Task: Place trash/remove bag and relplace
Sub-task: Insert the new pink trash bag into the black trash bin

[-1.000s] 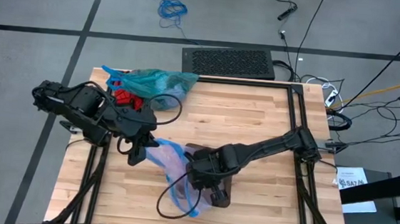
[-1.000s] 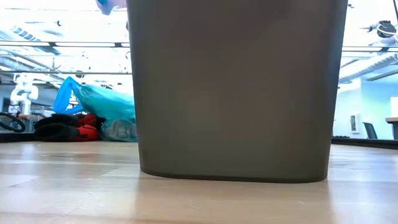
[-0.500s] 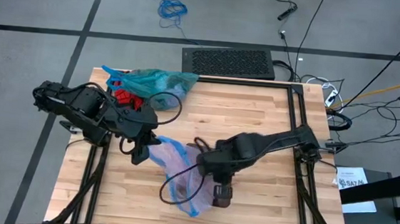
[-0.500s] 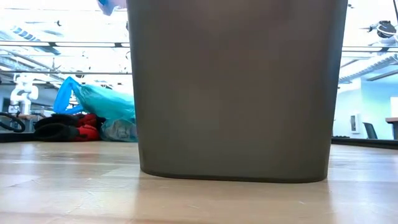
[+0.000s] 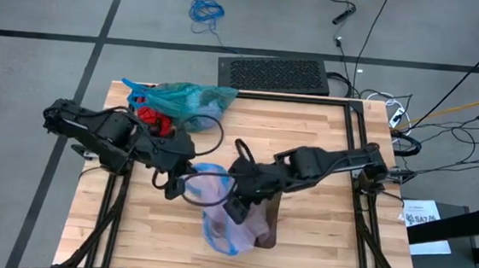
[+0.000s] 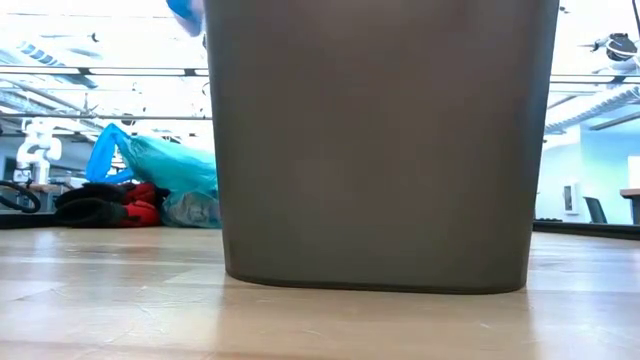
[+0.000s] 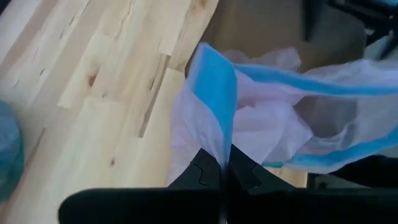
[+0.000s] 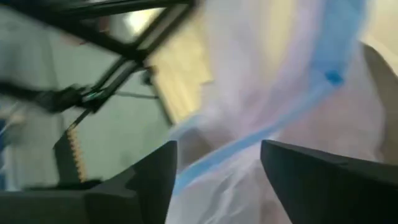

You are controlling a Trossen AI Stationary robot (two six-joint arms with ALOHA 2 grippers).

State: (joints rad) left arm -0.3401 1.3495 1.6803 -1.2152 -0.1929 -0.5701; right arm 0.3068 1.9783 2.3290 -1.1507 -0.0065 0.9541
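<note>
The teal bag (image 5: 182, 100) lies at the table's (image 5: 316, 243) far-left corner, beside red trash (image 5: 153, 120). Nearer, at mid-table, a pink bag (image 5: 231, 223) drapes over the bin (image 6: 380, 140). The left gripper (image 7: 222, 167) is clenched on its blue edge, while the right gripper (image 8: 217, 168) hangs released at its mouth.

Even bright overhead light, soft shadows; right wrist view motion-blurred, low view's background glaring.

bare wood right of the bin (image 5: 268, 226); teal bag (image 5: 186, 100) crowding the far-left corner
</note>
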